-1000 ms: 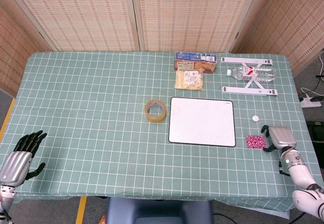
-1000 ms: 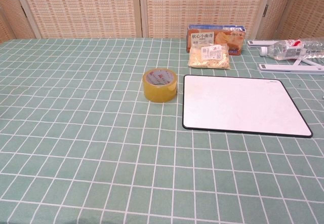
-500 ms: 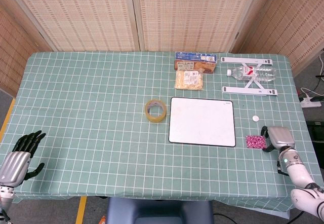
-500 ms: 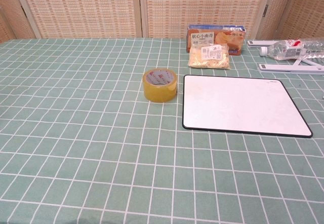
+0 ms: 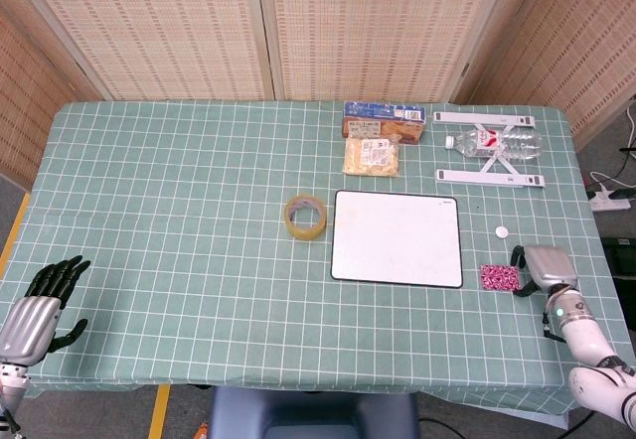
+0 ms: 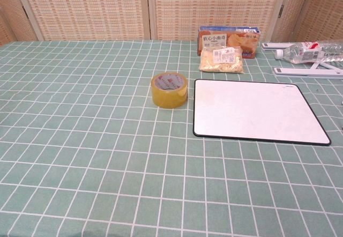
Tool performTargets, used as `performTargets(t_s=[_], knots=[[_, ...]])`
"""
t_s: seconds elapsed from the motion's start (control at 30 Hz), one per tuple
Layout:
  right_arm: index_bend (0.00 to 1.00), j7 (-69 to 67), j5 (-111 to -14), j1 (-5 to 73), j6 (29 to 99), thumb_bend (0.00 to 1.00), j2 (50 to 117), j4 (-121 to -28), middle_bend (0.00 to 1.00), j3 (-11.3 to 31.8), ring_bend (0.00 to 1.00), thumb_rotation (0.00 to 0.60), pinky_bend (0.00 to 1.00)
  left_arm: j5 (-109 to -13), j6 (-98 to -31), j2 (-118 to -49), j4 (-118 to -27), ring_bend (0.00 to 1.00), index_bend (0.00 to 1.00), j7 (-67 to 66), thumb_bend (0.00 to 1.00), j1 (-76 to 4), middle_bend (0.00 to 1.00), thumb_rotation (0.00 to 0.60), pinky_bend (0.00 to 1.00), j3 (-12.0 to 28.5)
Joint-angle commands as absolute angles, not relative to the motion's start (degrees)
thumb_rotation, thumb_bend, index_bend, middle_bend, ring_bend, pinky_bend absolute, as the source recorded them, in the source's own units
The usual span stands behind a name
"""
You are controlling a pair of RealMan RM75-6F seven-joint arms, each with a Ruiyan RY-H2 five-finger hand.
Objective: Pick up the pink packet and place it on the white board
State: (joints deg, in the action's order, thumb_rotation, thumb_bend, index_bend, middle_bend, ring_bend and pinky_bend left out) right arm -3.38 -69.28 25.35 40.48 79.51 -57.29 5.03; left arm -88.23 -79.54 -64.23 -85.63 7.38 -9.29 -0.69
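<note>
One small pink packet (image 5: 498, 277), speckled, flat, w/ right hand (image 5: 542, 269) alongside, poss. touching; grip unclear.

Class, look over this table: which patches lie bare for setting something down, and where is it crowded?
Bare: the white board itself, and the wide cloth left of the tape roll out to the left hand. Crowded: the far edge, with the snack box, the bag, the bottle on its stand, and the near right, where the pink packet lies by the right hand.
</note>
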Motion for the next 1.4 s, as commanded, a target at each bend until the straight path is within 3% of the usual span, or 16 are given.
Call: performTargets(t_s=[0.03,0.3,0.47,0.67,0.9,1.4], knots=[[0.49,-4.1,-69.8,25.1,41.9,0.00,77.4,-59.9,0.44,5.5,0.46,0.600,0.48,-88.3,-79.5,-64.2,-85.6,0.00,0.00,7.4,0.27,-9.3,0.00,0.600,0.00,-0.7],[0.49,-1.7,-68.7,27.8,43.9,0.00,70.9,-69.8,0.44,9.1,0.46,0.600,0.48,-88.7,-79.6,-64.2,-85.7,0.00,0.00,7.5,0.27,-9.3,0.00,0.600,0.00,-0.8],[0.49,5.0,-65.1,32.6,42.5,0.00,70.6,-74.6,0.44,11.9,0.46,0.600,0.48,-88.9,-79.5,-64.3,-85.7,0.00,0.00,7.3,0.27,-9.4,0.00,0.600,0.00,-1.0],[0.49,15.3,-55.7,39.7,39.4,0.00,75.5,-74.4,0.44,13.1,0.46,0.600,0.48,-89.3,-79.7,-64.2,-85.6,0.00,0.00,7.6,0.28,-9.4,0.00,0.600,0.00,-1.0],[0.49,25.2,-43.0,46.5,37.7,0.00,83.3,-68.8,0.44,11.3,0.46,0.600,0.48,-90.1,-80.1,-64.0,-85.6,0.00,0.00,8.3,0.27,-9.4,0.00,0.600,0.00,-1.2],[0.49,31.6,-32.4,51.6,39.1,0.00,89.9,-63.6,0.45,9.0,0.46,0.600,0.48,-90.6,-81.2,-63.7,-85.0,0.00,0.00,10.4,0.27,-9.2,0.00,0.600,0.00,-1.1]])
